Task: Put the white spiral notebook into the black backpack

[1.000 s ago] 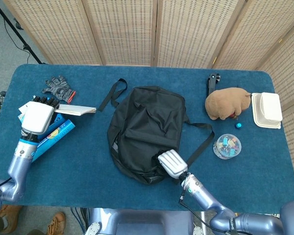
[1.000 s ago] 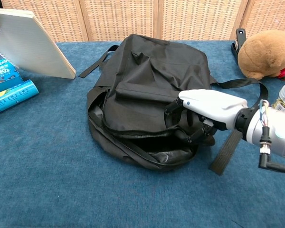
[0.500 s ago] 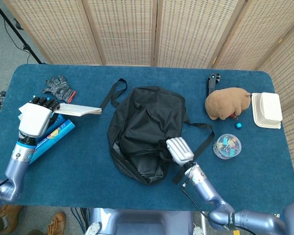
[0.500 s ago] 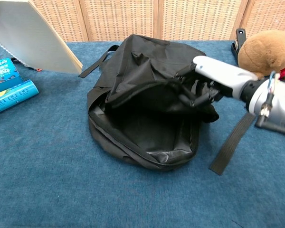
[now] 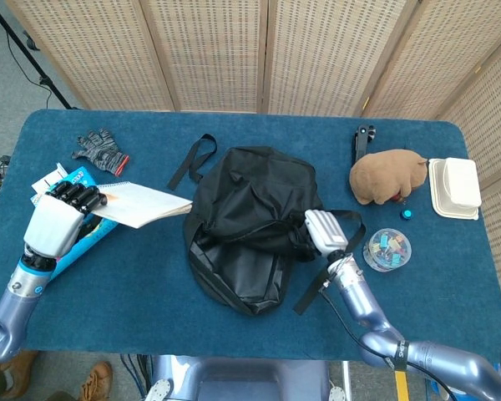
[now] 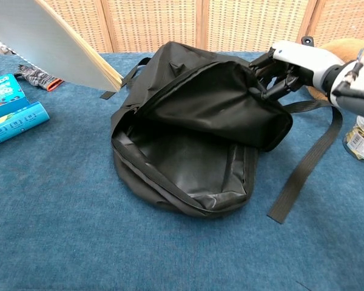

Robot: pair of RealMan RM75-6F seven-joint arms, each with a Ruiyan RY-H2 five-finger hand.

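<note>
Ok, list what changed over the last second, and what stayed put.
The right hand, gripping the black fabric backpack's top flap, pulled it up and away from the robot, opening the mouth wide. The left hand, holding the white spiral notebook, carried it right, toward the backpack. The brown plush toy, grey gloves and blue box stayed put.

A blue-covered table stands before a folding screen of woven tan panels in pale wooden frames. Grey floor shows at the left, crossed by a black tripod leg.
</note>
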